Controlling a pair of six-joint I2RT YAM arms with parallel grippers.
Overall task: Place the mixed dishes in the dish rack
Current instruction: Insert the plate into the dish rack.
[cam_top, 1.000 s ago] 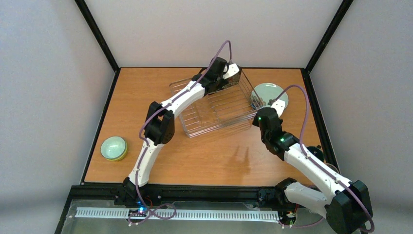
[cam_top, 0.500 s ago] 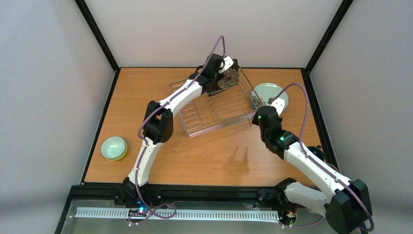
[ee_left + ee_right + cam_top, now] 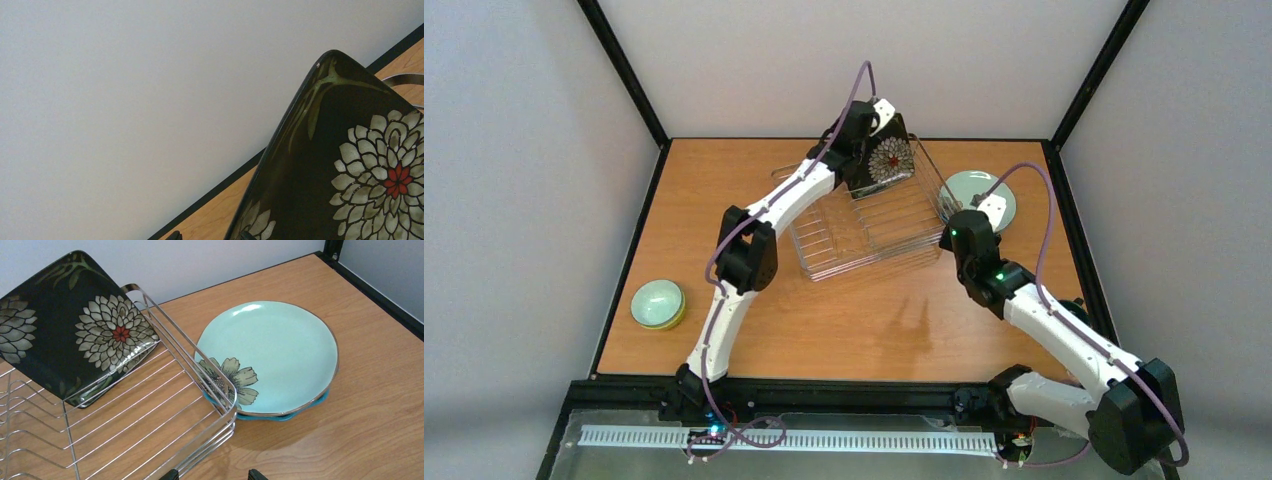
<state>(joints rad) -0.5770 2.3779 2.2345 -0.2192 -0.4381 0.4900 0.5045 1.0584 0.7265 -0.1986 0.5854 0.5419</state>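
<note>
My left gripper [image 3: 871, 143] is open around the edge of the black square floral plate [image 3: 889, 160], which rests tilted on edge in the far end of the dish rack [image 3: 874, 262]. The plate fills the lower right of the left wrist view [image 3: 350, 175], with its edge between my fingertips [image 3: 210, 236]. My right gripper [image 3: 212, 475] is open and empty just above the rack's near right corner [image 3: 230, 405]. The pale mint plate [image 3: 275, 350] lies on the blue plate [image 3: 280, 416], right of the rack. The mint bowl [image 3: 656, 299] sits in the yellow-green bowl [image 3: 671, 319] at the table's left.
A dark object [image 3: 1076, 312] shows partly behind my right forearm near the table's right edge. Black frame posts stand at the far corners. Bare wood lies in front of the rack.
My left gripper has raised the black plate and turned it more upright, its flowered face now showing. The right gripper has shifted slightly toward the rack corner.
</note>
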